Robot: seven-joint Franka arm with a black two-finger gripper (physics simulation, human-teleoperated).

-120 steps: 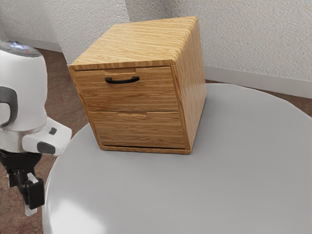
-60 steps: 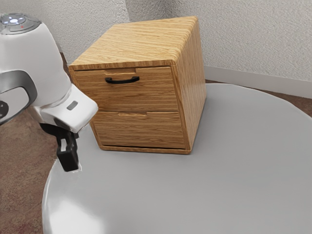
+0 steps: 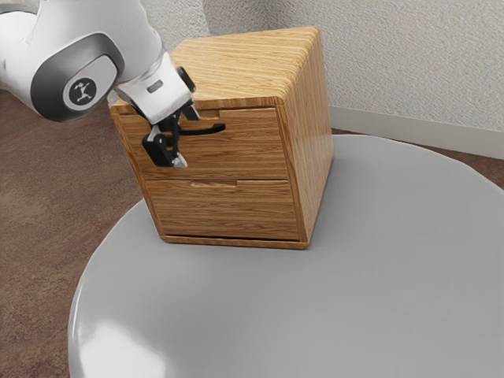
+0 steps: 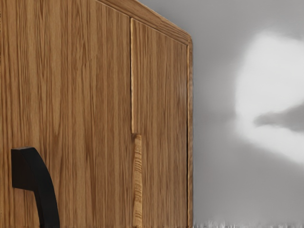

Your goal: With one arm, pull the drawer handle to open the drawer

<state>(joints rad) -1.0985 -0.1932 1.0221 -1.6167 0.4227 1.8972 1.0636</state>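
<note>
Here, black end effector (image 3: 168, 155) at curved black handle (image 3: 208, 130) of grained wooden drawer (image 3: 236, 151)

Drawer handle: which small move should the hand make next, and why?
Probably shift the hand toward the exterior view's right, to centre it on the black handle: it covers only that handle's left end in that view, and the top drawer looks shut.

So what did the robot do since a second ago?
The black two-finger gripper rose from beside the round grey table and swung toward the exterior view's right, up to the curved black handle on the upper drawer of the light wooden cabinet. I cannot tell whether it grips yet. Cabinet, drawers and table stayed put.
</note>
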